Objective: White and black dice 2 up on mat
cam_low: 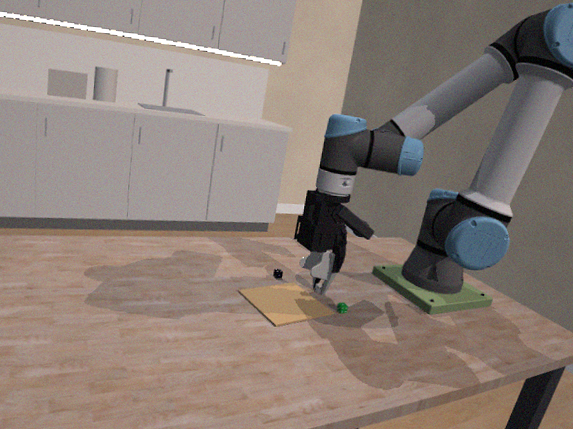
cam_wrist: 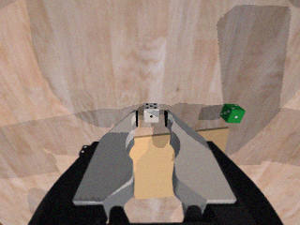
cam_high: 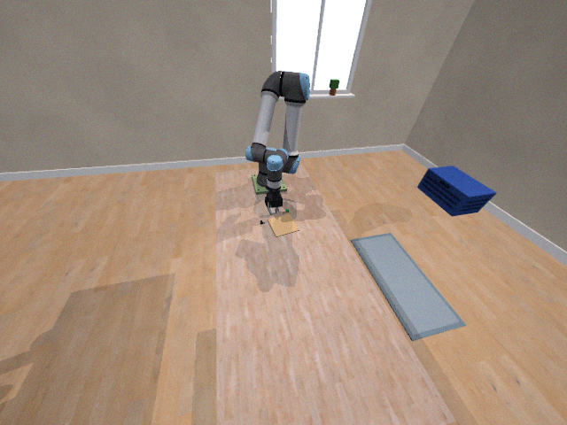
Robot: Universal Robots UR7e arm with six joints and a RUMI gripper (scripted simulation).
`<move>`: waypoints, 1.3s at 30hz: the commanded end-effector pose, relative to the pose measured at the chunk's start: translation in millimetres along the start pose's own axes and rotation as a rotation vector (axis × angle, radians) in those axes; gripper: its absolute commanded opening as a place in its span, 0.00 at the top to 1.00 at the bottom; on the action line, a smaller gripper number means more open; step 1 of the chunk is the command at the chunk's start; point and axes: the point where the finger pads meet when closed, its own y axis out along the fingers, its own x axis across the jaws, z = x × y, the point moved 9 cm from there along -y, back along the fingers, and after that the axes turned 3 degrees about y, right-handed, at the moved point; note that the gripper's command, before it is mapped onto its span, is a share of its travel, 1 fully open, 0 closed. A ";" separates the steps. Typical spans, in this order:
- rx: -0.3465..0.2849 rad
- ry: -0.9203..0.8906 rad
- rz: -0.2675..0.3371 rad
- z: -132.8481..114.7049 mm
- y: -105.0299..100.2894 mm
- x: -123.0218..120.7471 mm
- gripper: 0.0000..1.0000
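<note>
White die (cam_wrist: 151,115) (single pip showing) near tan mat (cam_high: 283,225) (cam_low: 286,304) (cam_wrist: 154,169), gripper (cam_high: 276,212) (cam_low: 320,291) (cam_wrist: 151,111) above.

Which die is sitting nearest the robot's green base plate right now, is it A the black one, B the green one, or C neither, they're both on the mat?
B: in the exterior view the green die lies on the base plate's side of the mat, while the black die sits farther off.
</note>
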 end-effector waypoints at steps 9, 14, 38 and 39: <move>-0.001 0.000 0.000 -0.2 -0.2 -0.1 1.00; -0.001 0.000 0.000 -0.2 -0.2 -0.1 1.00; -0.001 0.000 0.000 -0.2 -0.2 -0.1 1.00; -0.001 0.000 0.000 -0.2 -0.2 -0.1 1.00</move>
